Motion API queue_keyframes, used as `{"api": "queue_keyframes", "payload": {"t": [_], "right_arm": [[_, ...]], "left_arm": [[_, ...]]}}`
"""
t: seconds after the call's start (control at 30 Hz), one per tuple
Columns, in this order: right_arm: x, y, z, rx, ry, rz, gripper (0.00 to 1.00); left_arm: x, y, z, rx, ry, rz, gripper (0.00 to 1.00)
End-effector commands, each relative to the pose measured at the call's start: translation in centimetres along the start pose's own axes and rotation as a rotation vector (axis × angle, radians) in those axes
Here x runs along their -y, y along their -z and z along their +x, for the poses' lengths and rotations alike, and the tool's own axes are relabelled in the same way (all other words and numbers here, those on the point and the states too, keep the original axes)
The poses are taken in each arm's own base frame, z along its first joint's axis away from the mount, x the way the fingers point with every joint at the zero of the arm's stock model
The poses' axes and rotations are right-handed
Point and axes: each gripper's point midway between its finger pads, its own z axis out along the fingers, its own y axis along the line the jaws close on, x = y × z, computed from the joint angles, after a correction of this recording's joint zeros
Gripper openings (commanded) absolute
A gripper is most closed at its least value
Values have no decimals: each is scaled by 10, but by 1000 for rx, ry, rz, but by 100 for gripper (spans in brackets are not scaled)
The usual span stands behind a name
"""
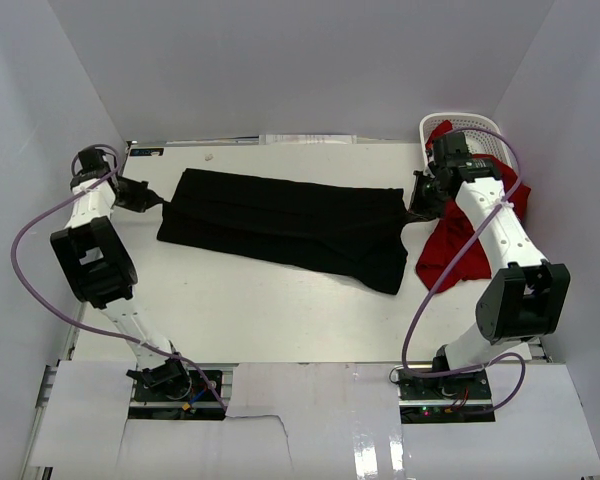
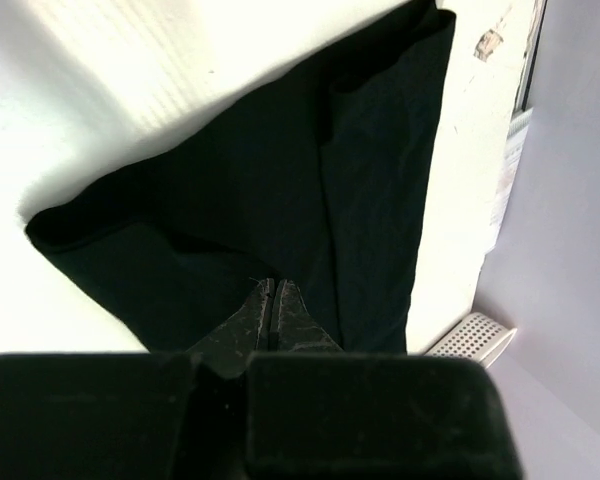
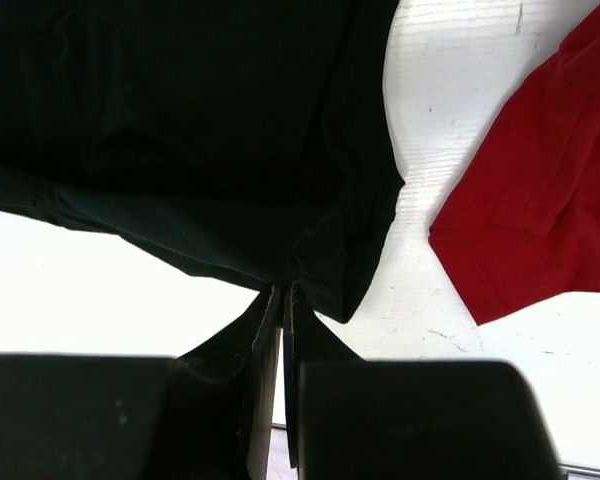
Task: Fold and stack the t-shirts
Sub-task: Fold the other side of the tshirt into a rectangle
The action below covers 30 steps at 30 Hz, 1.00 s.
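Observation:
The black t-shirt (image 1: 280, 225) lies stretched across the middle of the table, folded lengthwise. My left gripper (image 1: 152, 198) is shut on its left edge; in the left wrist view the closed fingertips (image 2: 273, 290) pinch the black cloth (image 2: 310, 190). My right gripper (image 1: 418, 208) is shut on the shirt's right edge; in the right wrist view the black cloth (image 3: 200, 130) bunches at its tips (image 3: 283, 290). The red t-shirt (image 1: 458, 240) hangs partly out of the basket at the right, under the right arm, and its sleeve (image 3: 540, 200) shows in the right wrist view.
A white lattice basket (image 1: 470, 125) stands at the back right corner, its corner (image 2: 472, 335) visible in the left wrist view. White walls enclose the table on three sides. Papers (image 1: 310, 139) lie along the back edge.

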Motion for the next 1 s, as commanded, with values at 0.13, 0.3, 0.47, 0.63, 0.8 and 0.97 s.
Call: {"api": "queue_keyframes", "payload": {"t": [0.13, 0.3, 0.47, 0.63, 0.8, 0.97], "right_arm": [[4, 3, -27, 70, 14, 28, 8], [7, -3, -30, 67, 6, 40, 8], [10, -10, -35, 63, -6, 55, 8], [16, -20, -36, 44, -17, 66, 8], [19, -26, -43, 45, -27, 76, 8], [20, -31, -50, 46, -35, 77, 8]], "left_arm": [[33, -2, -3, 30, -71, 43, 0], [33, -8, -5, 26, -65, 33, 0], [31, -14, -6, 17, -49, 19, 0], [31, -17, -6, 10, -40, 20, 0], [27, -22, -7, 8, -36, 8, 0], [27, -28, -7, -2, -26, 7, 0]]}}
